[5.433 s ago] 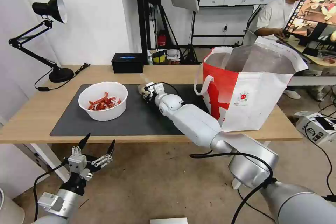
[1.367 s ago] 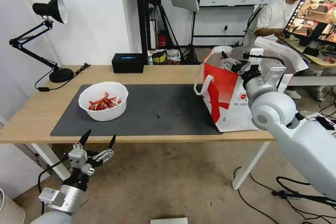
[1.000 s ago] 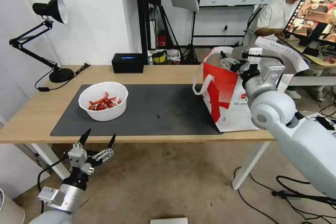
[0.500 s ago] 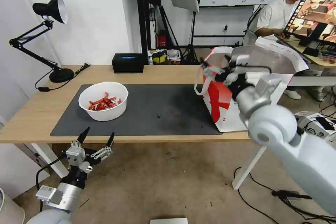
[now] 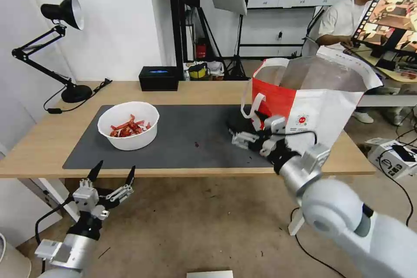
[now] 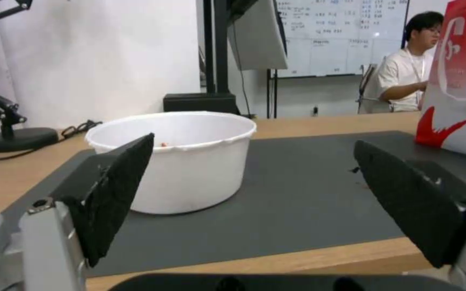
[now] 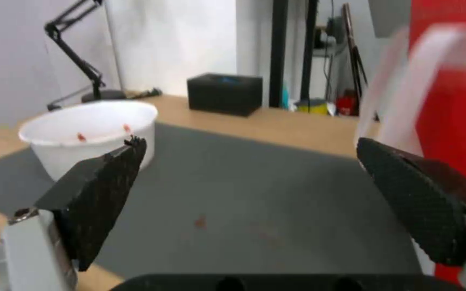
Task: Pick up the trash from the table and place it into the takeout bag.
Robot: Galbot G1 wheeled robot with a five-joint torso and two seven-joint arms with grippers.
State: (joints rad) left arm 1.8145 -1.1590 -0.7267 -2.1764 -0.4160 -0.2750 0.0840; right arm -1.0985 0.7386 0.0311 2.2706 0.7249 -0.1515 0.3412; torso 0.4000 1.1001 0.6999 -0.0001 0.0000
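The white round bowl (image 5: 128, 125) with red chili scraps sits on the left part of the dark grey mat (image 5: 182, 143) on the light-wood table (image 5: 47, 139). At the table's right end stands the red-and-white takeout bag (image 5: 312, 108), its mouth open. My right gripper (image 5: 245, 129) hovers open and empty well above the mat, just left of the bag's white strap (image 5: 248, 104). In the right wrist view the bowl (image 7: 90, 133) lies far ahead and the red bag wall (image 7: 454, 101) is close beside one finger. My left gripper (image 5: 114, 169) hangs open in front of the table's front edge, facing the bowl (image 6: 174, 161).
A black rectangular box (image 5: 158, 78) stands at the table's back edge, and a black desk lamp (image 5: 65, 52) at its back left corner. Small red specks (image 5: 196, 143) dot the mat's middle. Cables and a cardboard box (image 5: 393, 152) lie on the floor at right.
My right arm came away from the bag's mouth, swinging down and left to above the mat beside the bag, its gripper empty. The left gripper rose slightly in front of the table edge.
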